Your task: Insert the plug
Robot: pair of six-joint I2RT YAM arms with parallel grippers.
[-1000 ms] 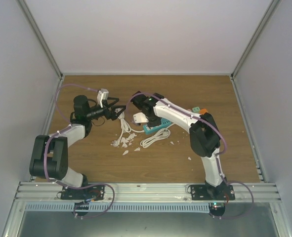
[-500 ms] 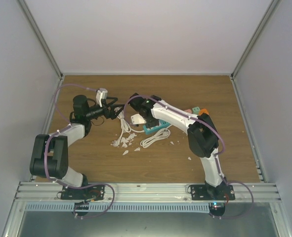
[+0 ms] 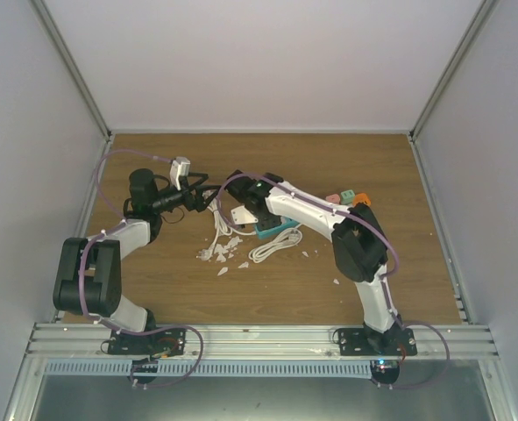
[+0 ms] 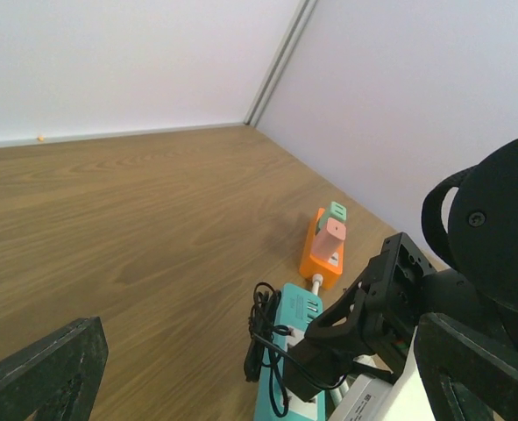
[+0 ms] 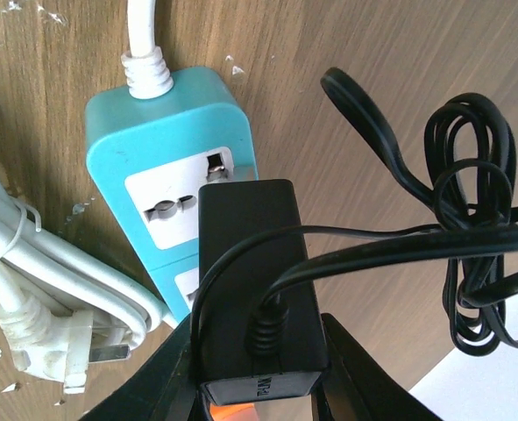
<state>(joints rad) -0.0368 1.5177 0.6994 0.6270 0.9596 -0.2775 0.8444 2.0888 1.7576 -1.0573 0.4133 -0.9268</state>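
A black adapter plug with a coiled black cord is held in my right gripper, which is shut on its sides. It stands on the face of the teal power strip, over the second socket. Its prongs are hidden, so I cannot tell how deep they sit. The left wrist view shows the same plug on the strip. My left gripper is open and empty, just left of the strip. From above, the right gripper and left gripper are close together.
An orange power strip with a pink and a green plug stands behind the teal one. A bundled white cable with its plug lies beside the teal strip. White scraps litter the wood. A white camera mount is fixed to the right gripper.
My right gripper has barely moved with the black plug, still over the teal strip. The left arm has barely moved.
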